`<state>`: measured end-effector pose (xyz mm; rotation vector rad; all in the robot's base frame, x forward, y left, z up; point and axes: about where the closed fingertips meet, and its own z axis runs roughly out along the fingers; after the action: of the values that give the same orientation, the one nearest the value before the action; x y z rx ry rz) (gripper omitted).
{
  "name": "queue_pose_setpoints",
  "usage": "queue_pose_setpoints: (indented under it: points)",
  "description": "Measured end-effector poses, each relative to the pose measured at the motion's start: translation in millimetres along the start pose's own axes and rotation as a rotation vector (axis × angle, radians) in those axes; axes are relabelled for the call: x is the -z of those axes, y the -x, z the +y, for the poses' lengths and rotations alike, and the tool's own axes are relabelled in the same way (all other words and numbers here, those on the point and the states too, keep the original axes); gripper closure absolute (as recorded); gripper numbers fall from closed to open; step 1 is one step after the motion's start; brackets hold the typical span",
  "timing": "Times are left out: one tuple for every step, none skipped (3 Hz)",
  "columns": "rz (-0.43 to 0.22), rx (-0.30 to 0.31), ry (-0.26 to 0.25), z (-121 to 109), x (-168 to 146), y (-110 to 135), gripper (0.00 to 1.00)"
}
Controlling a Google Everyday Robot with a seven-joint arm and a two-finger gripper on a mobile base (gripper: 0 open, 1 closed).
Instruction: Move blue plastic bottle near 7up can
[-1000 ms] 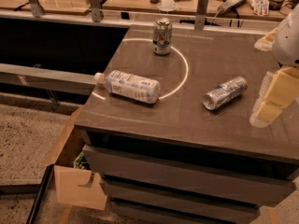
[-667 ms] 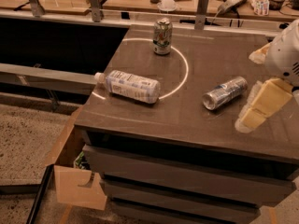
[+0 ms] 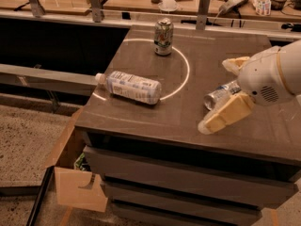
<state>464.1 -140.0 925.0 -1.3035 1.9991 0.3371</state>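
The blue plastic bottle (image 3: 131,86) lies on its side at the left of the dark table top, white cap pointing left, across a white circle line. The 7up can (image 3: 163,36) stands upright at the back middle, on the circle's far edge. My gripper (image 3: 215,96) is at the right side of the table, well right of the bottle, open and empty. Its two tan fingers (image 3: 226,114) stand apart on either side of a silver-and-blue can (image 3: 220,95) that lies on its side and is partly hidden by them.
The table (image 3: 141,121) is a dark cabinet with drawers below. A metal rail with posts (image 3: 96,4) and a cluttered wooden bench run behind it. A cardboard box (image 3: 75,185) sits on the floor at the lower left.
My gripper has moved left from the right edge toward the middle of the table and now hangs over the lying silver-and-blue can. The bottle and both cans have not moved.
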Motion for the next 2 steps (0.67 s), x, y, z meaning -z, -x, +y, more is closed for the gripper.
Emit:
queue_pose_setpoints:
  points:
    - [-0.06,0.025,-0.038,-6.1,0.2,18.5,0.0]
    - [-0.053,-0.009,-0.044,-2.2,-0.4,14.8,0.0]
